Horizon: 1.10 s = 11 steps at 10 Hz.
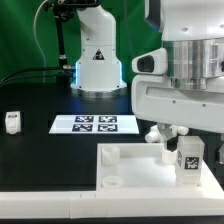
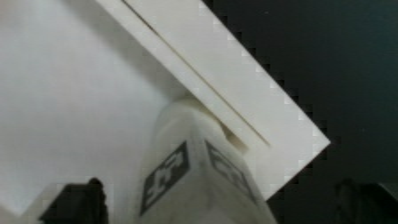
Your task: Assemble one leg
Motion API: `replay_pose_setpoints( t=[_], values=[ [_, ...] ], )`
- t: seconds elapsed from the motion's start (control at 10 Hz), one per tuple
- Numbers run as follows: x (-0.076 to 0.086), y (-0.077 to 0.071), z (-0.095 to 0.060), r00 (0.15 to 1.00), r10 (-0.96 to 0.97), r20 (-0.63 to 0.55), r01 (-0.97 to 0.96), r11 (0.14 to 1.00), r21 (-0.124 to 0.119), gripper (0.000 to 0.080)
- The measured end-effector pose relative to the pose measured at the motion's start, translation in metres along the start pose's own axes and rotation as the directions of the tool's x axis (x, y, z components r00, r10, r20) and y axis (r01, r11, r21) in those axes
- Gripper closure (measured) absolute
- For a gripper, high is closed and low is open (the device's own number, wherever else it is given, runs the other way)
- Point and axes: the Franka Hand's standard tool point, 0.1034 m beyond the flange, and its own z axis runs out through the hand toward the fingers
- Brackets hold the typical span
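White plastic leg (image 1: 188, 160): exterior view; stands upright on the near right corner of the panel, tag facing the camera, directly under the hand.
White panel (image 1: 125, 172): lies flat at the near edge of the black desk (image 1: 40, 160), with a raised rim and a round socket showing near its left corner.
Hand (image 1: 175, 138): comes down from the exterior view's right, fingers pointing down at the top of the leg; this view does not show the grip.
Spare leg (image 1: 12, 122): stands alone at the exterior view's far left, well apart from the panel.
Marker board (image 1: 95, 124): flat on the desk between the panel and the arm's base.
Leg (image 2: 192, 170): wrist view; seen from above, two tagged faces showing, foot at the panel's (image 2: 89, 90) rim beside the dark desk (image 2: 338, 60).
Fingers (image 2: 79, 200): one dark, blurred pad shows beside the leg; the other shows only faintly against the desk, but the hand is open, not clamped.
Step in hand: probably seating the leg in the corner socket.
Doing it well: keep the leg plumb over the socket, grip squarely on opposite faces, and press straight down while turning, so the foot does not ride up on the rim.
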Motion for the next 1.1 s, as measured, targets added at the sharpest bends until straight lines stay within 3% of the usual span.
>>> replay_pose_setpoints(
  t=[0.2, 0.4, 0.5, 0.6, 0.7, 0.9, 1.1],
  values=[
    [0.0002, 0.0004, 0.0003, 0.996, -0.092, 0.0, 0.092, 0.996, 0.0, 0.0151],
    [0.006, 0.0069, 0.0007, 0.898, -0.441, 0.012, 0.441, 0.897, -0.02, 0.0151],
    [0.0056, 0.0063, 0.0007, 0.931, -0.365, 0.01, 0.365, 0.931, -0.016, 0.0151],
    [0.0056, 0.0065, 0.0009, 0.934, -0.358, 0.01, 0.358, 0.933, -0.017, 0.0274],
    [0.0059, 0.0068, 0.0009, 0.936, -0.351, 0.01, 0.352, 0.936, -0.017, 0.0274],
    [0.0054, 0.0064, 0.0009, 0.979, -0.205, 0.007, 0.205, 0.979, -0.018, 0.0516],
    [0.0046, 0.0064, 0.0013, 1.0, -0.026, 0.004, 0.026, 0.999, -0.02, 0.0515]
  ],
)
